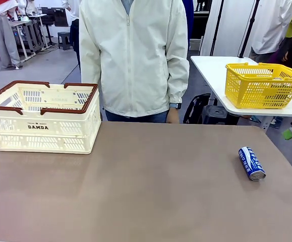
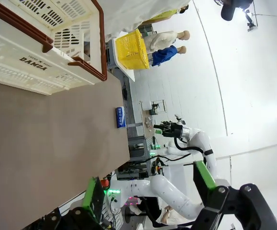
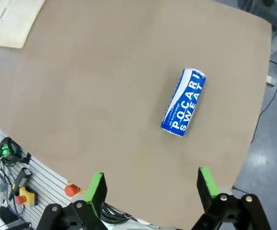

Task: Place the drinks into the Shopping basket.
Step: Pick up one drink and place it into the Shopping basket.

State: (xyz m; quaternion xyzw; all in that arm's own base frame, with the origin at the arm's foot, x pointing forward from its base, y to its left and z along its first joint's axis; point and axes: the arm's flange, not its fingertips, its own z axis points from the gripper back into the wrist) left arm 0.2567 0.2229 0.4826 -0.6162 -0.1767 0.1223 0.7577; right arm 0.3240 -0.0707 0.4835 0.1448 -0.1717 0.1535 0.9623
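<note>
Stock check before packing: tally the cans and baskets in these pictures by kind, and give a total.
Drink cans: 1, the blue-and-white can, lying on its side
Cream slotted baskets: 1, the Shopping basket with the brown rim
Yellow baskets: 1, the yellow mesh basket on the side table
Total: 3

i count one blue-and-white cylindrical metal drink can (image 1: 251, 163). one cream rectangular slotted plastic crate with brown rim (image 1: 45, 136). one yellow rectangular mesh basket (image 1: 259, 88). two tables: one tan table (image 1: 146, 201), one white side table (image 1: 211, 68). one person in a cream jacket (image 1: 135, 55) at my table. two black grippers with green pads: left gripper (image 2: 149, 187), right gripper (image 3: 150, 184).
</note>
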